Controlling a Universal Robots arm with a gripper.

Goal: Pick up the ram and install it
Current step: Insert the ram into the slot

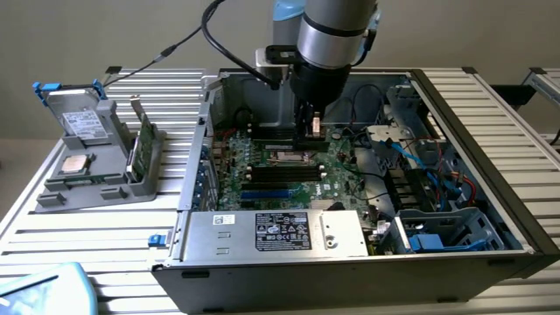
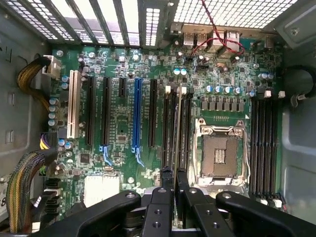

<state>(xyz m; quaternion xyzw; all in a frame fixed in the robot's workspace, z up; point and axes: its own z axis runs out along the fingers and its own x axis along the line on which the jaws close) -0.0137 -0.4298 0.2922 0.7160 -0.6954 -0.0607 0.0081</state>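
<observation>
So here's where we're at. The black two-finger claw (image 2: 174, 175) is pinched together on the ram (image 2: 177, 128), a long, thin dark-green circuit-board stick that we're seeing edge-on in the wrist view. It's held near its middle and runs straight out from the fingertips (image 2: 167, 173). It lines up with the bank of black memory slots (image 2: 170, 123), which sits between the empty silver-framed processor socket (image 2: 219, 153) and the row of long expansion slots. We honestly can't tell if the stick is already seated or just sitting over the slot.

One of those expansion slots is a bright blue one (image 2: 137, 113), and a white one (image 2: 74, 103) sits further along the green motherboard (image 2: 118, 123). On the far side of the socket there's a second bank of black memory slots (image 2: 264, 143).

In the exterior view the claw (image 1: 311, 128) hangs off the silver-and-black arm (image 1: 332, 33), which reaches straight down into the open grey metal computer case (image 1: 516, 216). A silver power supply box with a black label (image 1: 275, 233) fills the near edge of the case.

Well apart, at the exterior view's left, a grey plastic holder (image 1: 96, 193) rests on the slatted aluminium table (image 1: 88, 230). It carries a silver hard drive in a blue-tabbed frame (image 1: 83, 121), a broader green card standing on edge (image 1: 144, 141) and a small square silver processor chip (image 1: 77, 164).
</observation>
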